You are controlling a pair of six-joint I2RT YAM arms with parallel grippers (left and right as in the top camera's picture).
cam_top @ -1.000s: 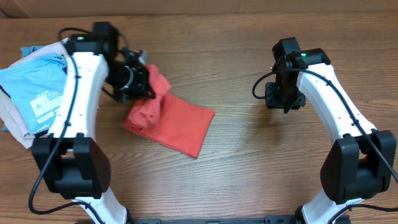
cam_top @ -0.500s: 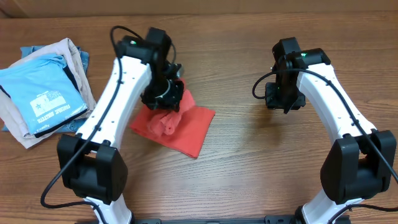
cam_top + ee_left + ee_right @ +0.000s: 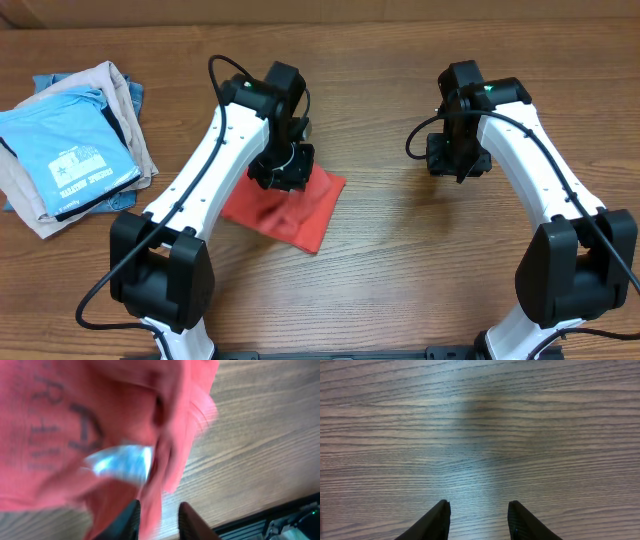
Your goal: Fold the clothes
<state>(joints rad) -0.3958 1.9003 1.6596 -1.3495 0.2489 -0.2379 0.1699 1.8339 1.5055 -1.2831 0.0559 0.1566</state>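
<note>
Far left of the bench there's a stack of folded garments with a light blue printed tee on top. It's well apart from the action, so ignore it.

Middle-left is the actual job. The coral-red T-shirt lies on the wood as a rough, skewed rectangle, and the left hand hangs right over its upper edge. From the left wrist view, its fingers are spread a little. A fold of the shirt dangles between them against one finger, and there's wood showing on the other side, so I wouldn't call that a pinch. The dark lettering faces that camera. It's all pretty blurry though.

My read is that this is the lay-down part of a fold. To do it well, I'd get the carried edge low and square over the layer underneath before spreading wider. Then lift straight up so the finger touching the cloth doesn't drag the fold back open. The shirt sits crooked, so line up with the shirt's own edges, not the wood grain.

Over on the right, the right hand hovers over bare wood with its fingers spread and nothing between them. It's well clear of the shirt. It could come in and pin the near corner.
</note>
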